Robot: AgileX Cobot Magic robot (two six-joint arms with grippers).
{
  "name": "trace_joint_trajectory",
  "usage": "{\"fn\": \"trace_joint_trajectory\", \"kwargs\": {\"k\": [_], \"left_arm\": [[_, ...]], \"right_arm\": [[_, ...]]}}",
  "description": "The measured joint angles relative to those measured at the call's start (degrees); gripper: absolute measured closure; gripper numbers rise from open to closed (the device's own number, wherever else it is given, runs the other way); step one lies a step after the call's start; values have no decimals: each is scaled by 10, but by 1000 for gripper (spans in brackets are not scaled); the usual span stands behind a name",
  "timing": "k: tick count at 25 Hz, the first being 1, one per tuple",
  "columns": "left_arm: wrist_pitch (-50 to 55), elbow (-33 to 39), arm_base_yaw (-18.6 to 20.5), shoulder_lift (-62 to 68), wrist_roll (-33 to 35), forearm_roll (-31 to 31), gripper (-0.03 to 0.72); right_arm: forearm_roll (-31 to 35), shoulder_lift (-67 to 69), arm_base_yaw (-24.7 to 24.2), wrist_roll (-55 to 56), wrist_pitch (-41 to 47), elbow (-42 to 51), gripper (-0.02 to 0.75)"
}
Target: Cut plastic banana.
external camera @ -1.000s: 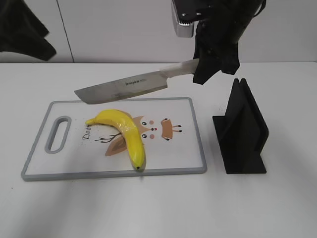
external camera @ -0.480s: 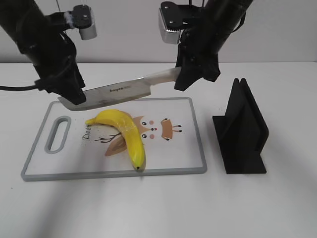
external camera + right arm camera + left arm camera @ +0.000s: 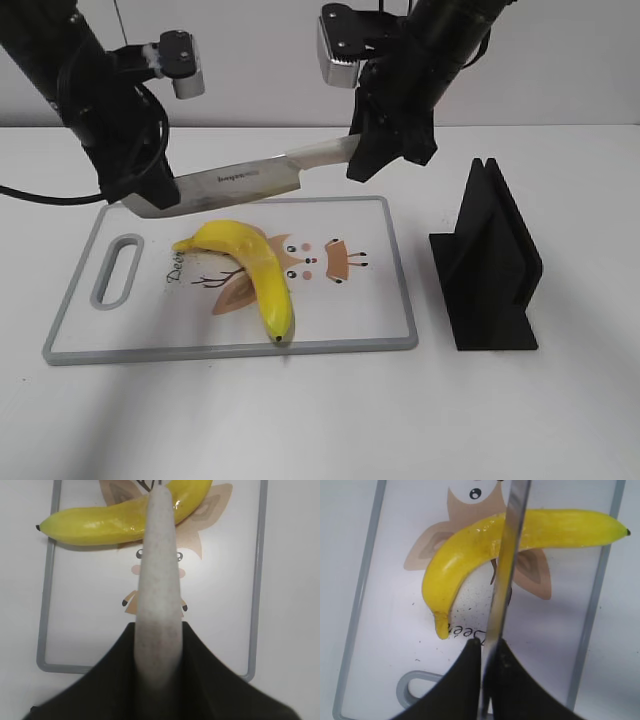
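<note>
The plastic banana (image 3: 252, 265) lies whole on the white cutting board (image 3: 380, 300); it also shows in the left wrist view (image 3: 465, 550) and the right wrist view (image 3: 100, 525). A steel knife (image 3: 235, 180) with a pale grey handle (image 3: 157, 595) hangs level above the board's far edge. My right gripper (image 3: 372, 158) is shut on the handle. My left gripper (image 3: 150, 200) is shut on the blade's tip; the blade (image 3: 506, 575) runs across the banana in the left wrist view, above it.
A black knife stand (image 3: 490, 265) is upright on the white table right of the board. The board has a grey rim and a handle slot (image 3: 118, 270) at its left end.
The left arm came in from the left and closed on the blade tip. The knife shifted slightly left and lower, held by both grippers. The banana has not moved.
</note>
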Motion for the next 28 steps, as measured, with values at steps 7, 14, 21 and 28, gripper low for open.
{"fn": "trace_joint_trajectory", "kwargs": {"k": [7, 14, 21, 28], "left_arm": [[-2, 0, 0, 1, 2, 3, 685], [-2, 1, -1, 29, -3, -12, 684], [-20, 0, -28, 103, -44, 4, 683], [-26, -11, -41, 120, -74, 16, 678]], "right_arm": [[16, 3, -2, 0, -6, 0, 568], [-10, 39, -3, 23, -2, -1, 568], [-56, 119, 0, 70, 18, 0, 567], [-101, 133, 10, 94, 17, -6, 565]]}}
